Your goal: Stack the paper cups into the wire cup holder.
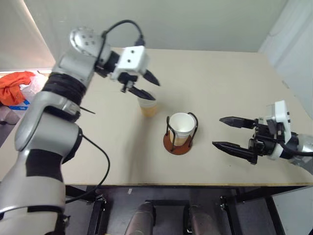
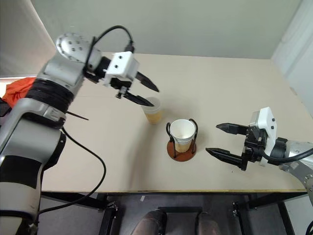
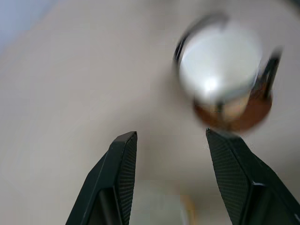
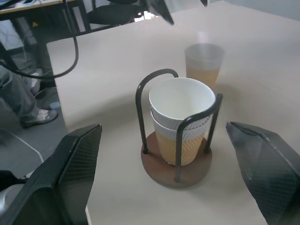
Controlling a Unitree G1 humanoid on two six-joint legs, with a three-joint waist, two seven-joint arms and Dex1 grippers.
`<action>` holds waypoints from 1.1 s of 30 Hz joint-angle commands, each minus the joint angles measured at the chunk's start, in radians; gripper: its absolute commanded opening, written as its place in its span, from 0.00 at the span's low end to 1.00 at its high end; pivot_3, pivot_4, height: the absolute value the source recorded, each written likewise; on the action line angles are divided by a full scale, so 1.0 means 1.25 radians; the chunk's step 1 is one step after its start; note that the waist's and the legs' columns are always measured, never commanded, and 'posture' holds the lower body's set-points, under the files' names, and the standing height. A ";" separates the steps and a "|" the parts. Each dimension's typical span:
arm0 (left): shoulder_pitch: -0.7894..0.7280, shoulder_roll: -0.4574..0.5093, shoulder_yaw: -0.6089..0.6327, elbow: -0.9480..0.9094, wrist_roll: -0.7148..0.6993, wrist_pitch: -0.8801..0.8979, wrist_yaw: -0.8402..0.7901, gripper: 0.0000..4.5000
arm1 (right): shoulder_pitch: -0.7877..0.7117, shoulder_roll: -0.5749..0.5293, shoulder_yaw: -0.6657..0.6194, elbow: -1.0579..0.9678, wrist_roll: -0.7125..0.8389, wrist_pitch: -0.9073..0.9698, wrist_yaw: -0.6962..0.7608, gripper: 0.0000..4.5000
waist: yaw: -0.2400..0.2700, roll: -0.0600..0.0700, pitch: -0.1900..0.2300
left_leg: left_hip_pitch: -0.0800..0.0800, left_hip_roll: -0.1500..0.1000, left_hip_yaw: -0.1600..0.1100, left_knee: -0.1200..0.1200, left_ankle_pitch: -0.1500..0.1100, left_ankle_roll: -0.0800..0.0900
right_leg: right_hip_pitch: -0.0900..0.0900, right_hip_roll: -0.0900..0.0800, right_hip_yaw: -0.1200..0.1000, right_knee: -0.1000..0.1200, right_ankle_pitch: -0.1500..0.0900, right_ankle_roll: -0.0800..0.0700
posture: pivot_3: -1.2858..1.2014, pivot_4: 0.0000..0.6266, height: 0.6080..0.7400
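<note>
The left pincer point(image 1: 145, 84) is spread and empty, positioned just above 1 loose paper cup point(image 1: 148, 106) standing upright on the tabletop point(image 1: 220, 78). The right pincer point(image 1: 229, 133) is spread wide and empty, level with and beside the wire cup holder point(image 1: 178, 142). The holder stands near the loose cup and contains 2 nested paper cups point(image 4: 182, 119).

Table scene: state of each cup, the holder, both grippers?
wire cup holder: upright on the table, holding cups
stacked cups: two nested in the holder, upright
third cup: upright on the table, outside the holder, not held
left gripper: open, just above the third cup
right gripper: open, empty, beside the holder
</note>
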 commanded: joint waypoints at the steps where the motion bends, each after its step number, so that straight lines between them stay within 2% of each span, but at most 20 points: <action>1: -0.009 -0.016 0.065 0.092 0.055 0.012 0.006 0.56 | -0.023 -0.010 0.011 0.005 -0.011 -0.023 0.015 1.00 | 0.006 0.000 0.000 | -0.001 -0.001 -0.001 0.000 0.000 0.001 | 0.000 0.000 0.000 0.000 0.000 0.000 | 0.52 0.24 1.00; 6: 0.000 -0.061 0.119 0.167 0.119 0.021 0.026 0.56 | -0.015 -0.020 -0.005 -0.001 -0.008 -0.020 0.019 1.00 | 0.016 0.000 0.000 | -0.003 -0.002 -0.001 0.003 -0.001 0.002 | 0.000 -0.001 0.000 0.000 0.000 0.000 | 0.52 0.24 1.00; 13: 0.033 -0.100 0.130 0.204 0.234 -0.006 0.081 0.56 | 0.026 -0.032 -0.046 -0.032 0.014 -0.005 -0.006 1.00 | 0.013 0.000 0.000 | -0.001 -0.001 0.002 0.003 -0.001 0.002 | 0.000 -0.001 0.000 0.000 0.001 0.001 | 0.52 0.24 1.00; 17: 0.050 -0.117 0.110 0.221 0.319 -0.037 0.181 0.56 | 0.048 -0.039 -0.076 -0.059 0.029 0.011 -0.025 1.00 | 0.013 -0.001 0.000 | -0.001 -0.001 0.003 0.003 -0.001 0.002 | 0.000 -0.001 0.000 0.000 0.001 0.001 | 0.52 0.24 1.00; 23: 0.062 -0.153 0.138 0.238 0.365 -0.036 0.253 0.56 | 0.081 -0.052 -0.124 -0.091 0.055 0.036 -0.051 1.00 | 0.015 -0.001 0.000 | -0.001 -0.001 0.004 0.004 -0.001 0.002 | 0.000 -0.001 0.001 0.000 0.000 0.002 | 0.52 0.24 1.00; 26: 0.061 -0.162 0.153 0.239 0.372 -0.037 0.245 0.42 | 0.092 -0.056 -0.139 -0.100 0.069 0.043 -0.060 1.00 | 0.014 -0.001 0.000 | -0.001 -0.001 0.004 0.005 -0.001 0.002 | 0.000 -0.001 0.001 0.000 0.000 0.002 | 0.52 0.24 1.00; 31: 0.057 -0.164 0.175 0.238 0.375 -0.038 0.196 0.01 | 0.092 -0.058 -0.138 -0.101 0.072 0.043 -0.075 1.00 | 0.013 -0.001 0.000 | -0.001 -0.001 0.005 0.005 0.000 0.003 | 0.000 0.000 0.001 0.000 0.000 0.002 | 0.52 0.24 1.00; 33: 0.051 -0.160 0.190 0.236 0.366 -0.034 0.159 0.00 | 0.086 -0.058 -0.131 -0.098 0.069 0.042 -0.078 1.00 | 0.013 -0.001 0.000 | -0.001 -0.002 0.005 0.005 0.000 0.003 | 0.000 0.000 0.002 0.000 0.000 0.002 | 0.52 0.24 1.00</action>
